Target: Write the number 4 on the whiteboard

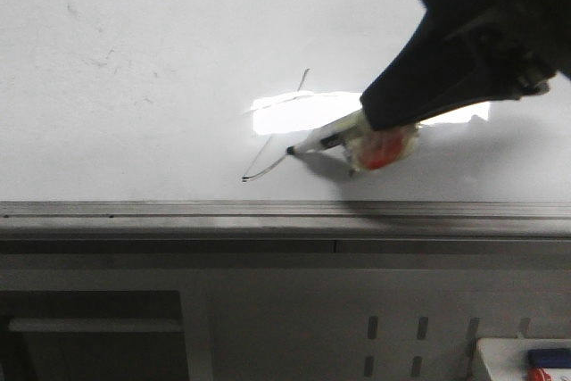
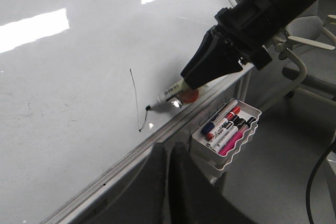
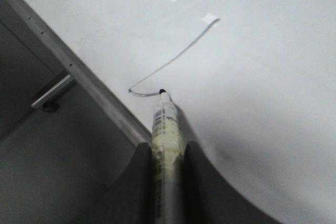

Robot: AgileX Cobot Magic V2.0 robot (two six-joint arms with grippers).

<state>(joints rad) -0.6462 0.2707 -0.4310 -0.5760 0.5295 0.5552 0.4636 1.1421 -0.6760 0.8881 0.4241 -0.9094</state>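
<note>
On the whiteboard [image 1: 134,86] the number 4 [image 1: 272,136] is only part drawn: a thin dark slanted stroke that runs down to a corner near the board's grey rail [image 1: 178,210], then hooks into a short line toward the marker [image 1: 317,143]. The stroke lies just to the left of the right gripper [image 1: 379,136], and its short line ends at the marker's tip, which touches the board. The right gripper is clenched on the marker's pale barrel. The left gripper's state cannot be told. The rail runs just below the tip; bare white board spreads above and to both sides. A tray of markers [image 2: 226,129] hangs beyond the rail.
</note>
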